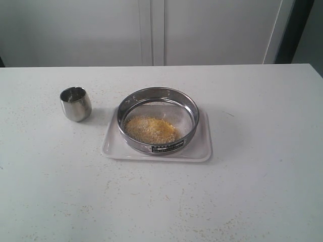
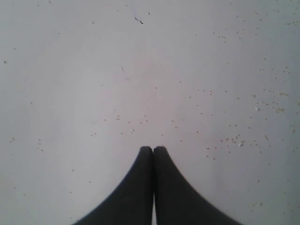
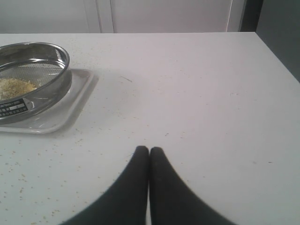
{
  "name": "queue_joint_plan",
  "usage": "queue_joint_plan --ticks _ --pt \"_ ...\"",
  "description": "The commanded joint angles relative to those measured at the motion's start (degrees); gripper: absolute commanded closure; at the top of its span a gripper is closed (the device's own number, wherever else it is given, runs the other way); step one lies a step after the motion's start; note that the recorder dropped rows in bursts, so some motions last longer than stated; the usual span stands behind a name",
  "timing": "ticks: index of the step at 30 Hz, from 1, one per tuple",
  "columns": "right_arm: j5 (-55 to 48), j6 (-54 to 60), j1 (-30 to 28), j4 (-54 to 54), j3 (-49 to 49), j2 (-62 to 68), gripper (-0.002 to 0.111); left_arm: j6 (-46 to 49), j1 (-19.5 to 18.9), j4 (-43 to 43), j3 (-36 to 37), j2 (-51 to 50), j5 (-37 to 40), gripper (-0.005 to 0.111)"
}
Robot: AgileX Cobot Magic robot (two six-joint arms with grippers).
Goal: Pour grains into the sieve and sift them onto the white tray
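Left fingers (image 2: 146,159) and right fingers (image 3: 141,159) are both closed and empty above the bench (image 1: 262,191). The sieve (image 1: 174,113), holding the grains (image 1: 151,129), sits in the white tray (image 1: 202,152), ahead of the right fingers and well apart. It is judged rigid, slick steel, best gripped by the rim wall and kept level.

The tray (image 1: 200,151) lies near the middle of the table (image 1: 262,166). The sieve (image 1: 157,91) stands on the tray and fills most of it. The grains (image 1: 151,129) lie heaped inside the sieve, toward its front left. The cup (image 1: 75,104) stands upright on the table, left of the tray and apart from it. Stray grains (image 1: 132,177) lie scattered on the table in front of the tray. The right gripper (image 3: 149,149) hangs over the table, right of the tray and nearer the front
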State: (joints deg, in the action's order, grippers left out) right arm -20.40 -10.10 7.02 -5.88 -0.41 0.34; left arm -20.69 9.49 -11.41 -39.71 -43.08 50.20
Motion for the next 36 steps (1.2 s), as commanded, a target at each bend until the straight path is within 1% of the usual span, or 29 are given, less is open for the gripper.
queue_joint_plan --ticks 1,5,11,13,23,25,29,36 --pt "0.79 -0.27 -0.22 -0.07 0.41 -0.34 0.108 -0.03 -0.18 0.27 0.45 0.43 0.59 0.107" --pt "2.46 -0.27 -0.22 -0.18 0.41 -0.34 0.108 -0.03 -0.18 0.27 0.45 0.43 0.59 0.107" --pt "18.15 -0.27 -0.22 -0.18 0.41 -0.34 0.108 -0.03 -0.18 0.27 0.45 0.43 0.59 0.107" --pt "20.05 -0.27 -0.22 -0.18 0.41 -0.34 0.108 -0.03 -0.18 0.27 0.45 0.43 0.59 0.107" --pt "24.81 -0.15 -0.22 -0.18 0.41 -0.34 0.108 -0.03 -0.18 0.27 0.45 0.43 0.59 0.107" --pt "24.81 1.77 -0.22 -0.18 0.41 -0.34 0.108 -0.03 -0.18 0.27 0.45 0.43 0.59 0.107" --pt "24.81 10.51 -0.22 -0.18 0.41 -0.34 0.108 -0.03 -0.18 0.27 0.45 0.43 0.59 0.107" --pt "24.81 10.51 -0.22 -0.18 0.41 -0.34 0.108 -0.03 -0.18 0.27 0.45 0.43 0.59 0.107"
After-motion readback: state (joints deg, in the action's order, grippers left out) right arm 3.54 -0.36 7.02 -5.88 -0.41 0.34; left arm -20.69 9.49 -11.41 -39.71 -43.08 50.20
